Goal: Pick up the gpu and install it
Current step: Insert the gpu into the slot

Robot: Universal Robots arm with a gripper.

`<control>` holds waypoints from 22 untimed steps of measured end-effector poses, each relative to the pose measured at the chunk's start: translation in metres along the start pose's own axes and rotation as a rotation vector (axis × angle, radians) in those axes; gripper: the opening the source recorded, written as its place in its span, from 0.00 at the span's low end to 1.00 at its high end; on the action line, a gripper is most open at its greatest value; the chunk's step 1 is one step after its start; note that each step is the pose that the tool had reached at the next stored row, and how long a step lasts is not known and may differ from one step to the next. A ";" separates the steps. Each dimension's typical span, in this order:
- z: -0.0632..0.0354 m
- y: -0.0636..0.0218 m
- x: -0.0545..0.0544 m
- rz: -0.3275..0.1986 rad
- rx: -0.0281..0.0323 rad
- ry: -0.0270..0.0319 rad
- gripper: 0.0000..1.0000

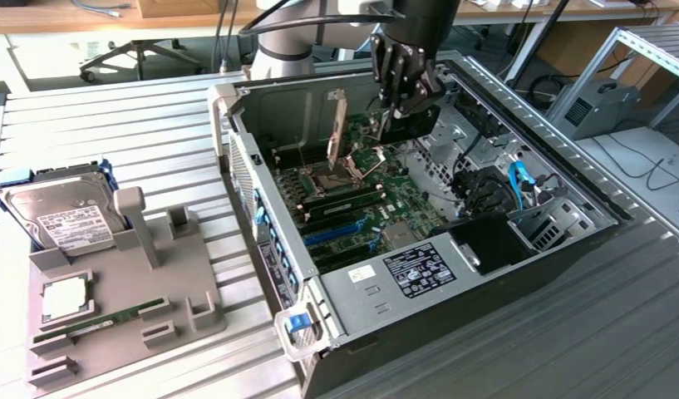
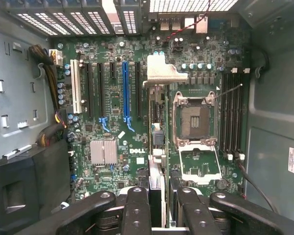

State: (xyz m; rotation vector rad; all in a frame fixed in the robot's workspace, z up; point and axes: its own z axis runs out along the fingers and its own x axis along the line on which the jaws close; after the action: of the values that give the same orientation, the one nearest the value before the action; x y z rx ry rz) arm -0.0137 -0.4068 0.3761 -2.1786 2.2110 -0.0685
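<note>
Gpu (image 2: 161, 73) in the gripper (image 2: 159, 208), clamped edge-on; hovered over the motherboard (image 2: 112, 161) mid-install, likely needing alignment with the blue slot (image 2: 126, 88).

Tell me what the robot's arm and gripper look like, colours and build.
The arm is silver-grey with rounded joint housings, ending in a black wrist section. Black cables loop beside it. The gripper is matte black, its fingers built from chunky jointed links with round pivot pins. I see no markings on it.
</note>
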 end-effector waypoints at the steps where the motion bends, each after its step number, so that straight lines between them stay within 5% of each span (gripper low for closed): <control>1: 0.0003 0.0000 0.000 0.000 0.0000 0.0000 0.27; 22: 0.0060 0.0003 0.000 0.000 0.0000 -0.0001 0.27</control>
State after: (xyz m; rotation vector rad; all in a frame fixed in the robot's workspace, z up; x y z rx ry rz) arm -0.0137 -0.4070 0.3701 -2.1785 2.2110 -0.0684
